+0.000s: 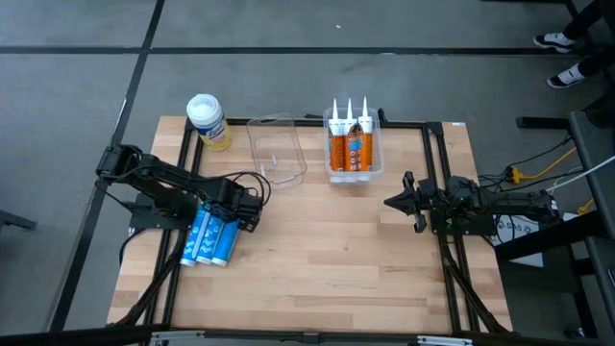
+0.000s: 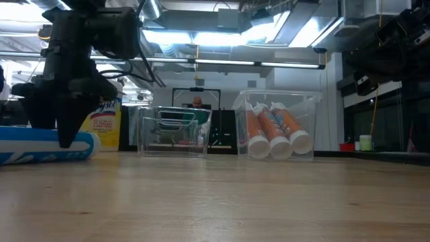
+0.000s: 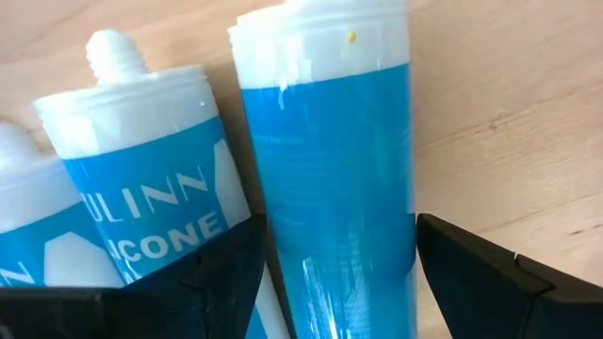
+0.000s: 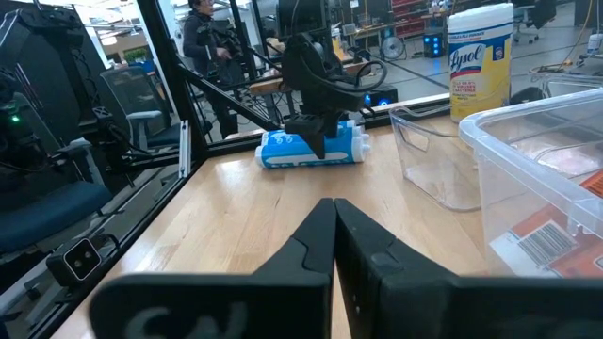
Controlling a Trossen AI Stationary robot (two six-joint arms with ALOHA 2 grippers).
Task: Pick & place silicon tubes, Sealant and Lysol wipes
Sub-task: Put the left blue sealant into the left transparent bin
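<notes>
Reaching down over the table's left side, the left gripper (image 1: pixel 233 213) stands with its fingers (image 3: pixel 221 273) spread wide on either side of one blue tube (image 3: pixel 330 179). The left wrist view shows both fingers flanking that tube, but whether the pads actually press its sides cannot be told. The tube lies flat on the wooden table (image 1: pixel 317 259), the rightmost of three blue tubes (image 1: pixel 209 238) with white caps packed side by side. In the low view the gripper comes down onto the far end of the tubes at the left edge.

The wipes canister (image 1: pixel 208 120), yellow with a white lid, stands upright at the back left corner of the table, well apart from the tubes. Just to its right sits an empty clear bin (image 1: pixel 276 149). Further right is a second clear bin (image 1: pixel 354 144) holding three orange tubes (image 1: pixel 351 139) with white nozzles.

The right gripper (image 1: pixel 392 202) waits on the table's right side, near the second bin, its fingers (image 4: pixel 330 245) pressed together with nothing between them. A person (image 4: pixel 205 42) stands in the room beyond the table.
</notes>
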